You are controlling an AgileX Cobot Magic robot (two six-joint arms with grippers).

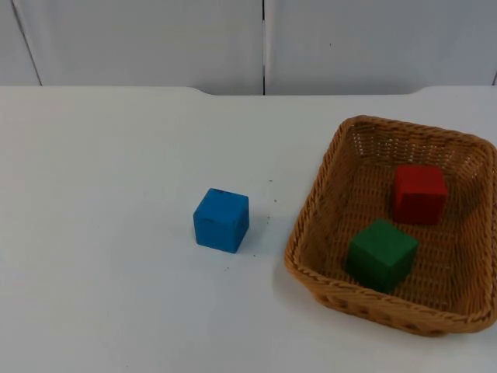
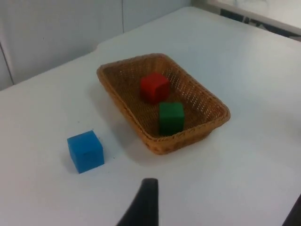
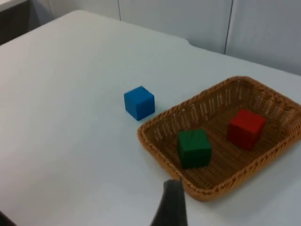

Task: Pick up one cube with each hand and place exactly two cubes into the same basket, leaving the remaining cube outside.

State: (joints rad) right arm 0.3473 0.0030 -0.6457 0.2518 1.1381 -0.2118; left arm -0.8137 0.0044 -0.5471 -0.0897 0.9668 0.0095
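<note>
A wicker basket (image 1: 311, 233) stands on the right side of the table and holds two cubes. The red cube (image 1: 419, 193) lies toward the basket's back, the green cube (image 1: 380, 254) near its front wall. A blue cube (image 1: 221, 220) sits on the table just left of the basket, apart from it. In the left wrist view my left gripper (image 2: 221, 213) hovers high, away from the blue cube (image 2: 85, 151) and the basket (image 2: 207, 125), open and holding nothing. My right gripper (image 3: 87, 217) is also raised and open, back from the basket (image 3: 155, 141), green cube (image 3: 194, 148) and red cube (image 3: 245, 128).
The white table (image 1: 116, 155) ends at a grey partition wall (image 1: 155, 39) at the back. The basket's right rim (image 1: 491, 233) reaches the edge of the top view. Small dark specks (image 1: 271, 183) mark the table between the blue cube and the basket.
</note>
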